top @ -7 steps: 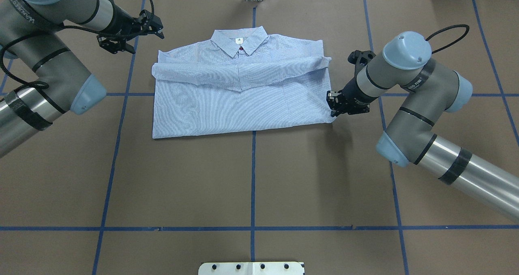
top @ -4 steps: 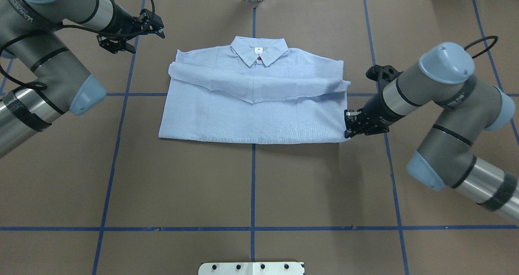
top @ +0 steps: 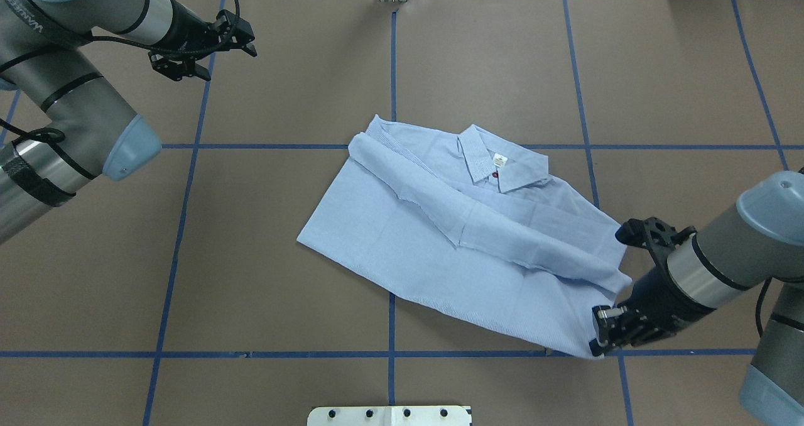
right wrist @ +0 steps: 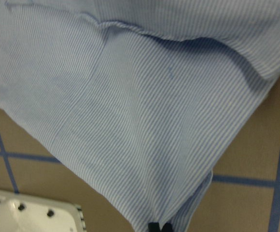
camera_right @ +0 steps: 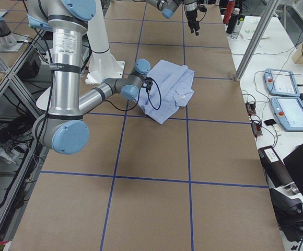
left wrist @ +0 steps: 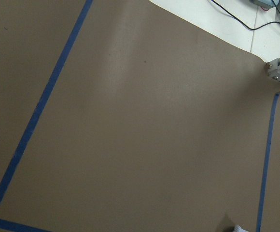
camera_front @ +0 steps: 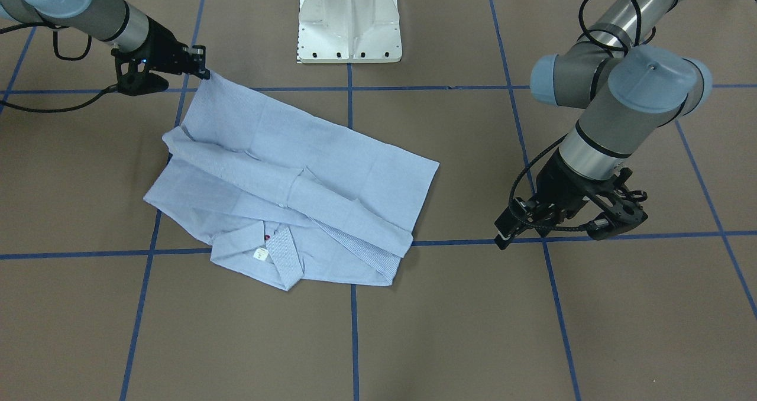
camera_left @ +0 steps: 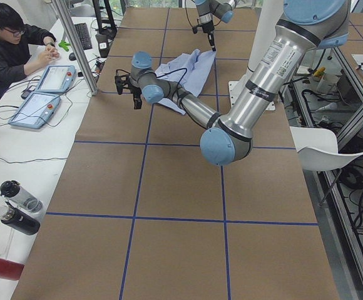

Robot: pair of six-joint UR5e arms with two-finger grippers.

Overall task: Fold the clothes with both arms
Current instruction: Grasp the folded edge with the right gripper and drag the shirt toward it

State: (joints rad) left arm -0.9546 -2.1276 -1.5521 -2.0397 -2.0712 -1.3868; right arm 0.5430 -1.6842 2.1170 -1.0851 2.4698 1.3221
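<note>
While wrist view is catching right gripper (right wrist: pixel 158 226) pinching shirt (right wrist: pixel 130 121) hem, overhead is showing shirt diagonal, collar (top: pixel 496 162) toward far-right corner, left gripper (top: pixel 245 38) agape.

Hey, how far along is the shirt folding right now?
Done: the sleeves lie folded across the shirt, collar up. In hand: the right gripper is shut on its near corner, the shirt lying skewed on the table. The left gripper hangs open, well apart from it. Left: likely the final folds into a compact stack.
</note>
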